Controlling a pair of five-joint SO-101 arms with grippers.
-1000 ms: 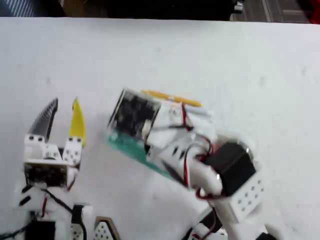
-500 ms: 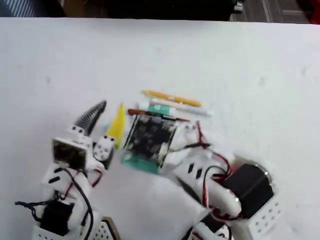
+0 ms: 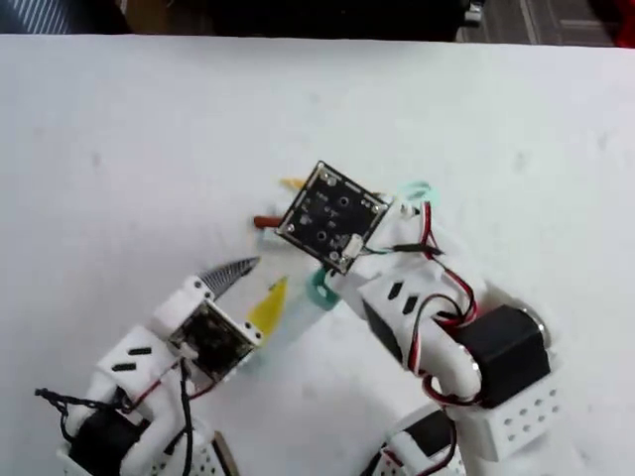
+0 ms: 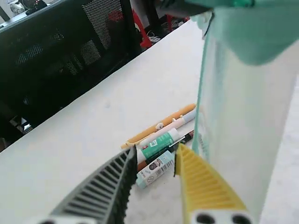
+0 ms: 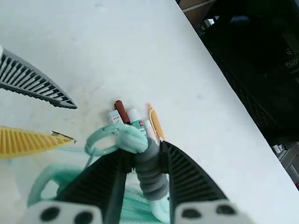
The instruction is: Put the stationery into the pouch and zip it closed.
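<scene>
A mint-trimmed translucent pouch (image 4: 243, 98) hangs lifted off the white table (image 3: 149, 119). My right gripper (image 5: 142, 154) is shut on its top edge by the mint loop (image 5: 105, 136). In the high view a bit of the pouch (image 3: 319, 286) shows below the right arm's camera board (image 3: 332, 215). Several pens and a glue stick (image 4: 159, 142) lie side by side on the table beside the pouch; they are the stationery (image 5: 135, 119). My left gripper (image 4: 156, 149) is open just in front of them, with its grey and yellow fingers close to the pouch (image 3: 268, 274).
The right arm (image 3: 476, 357) stretches over the table's middle from the front right. The left arm (image 3: 139, 387) comes in from the front left. Black mesh chairs (image 4: 60, 60) stand beyond the table's far edge. Open table lies to the left and the back.
My left arm has swung right, up to the pens and pouch. My right gripper has raised the pouch from lying flat to hanging, and the pens show less.
</scene>
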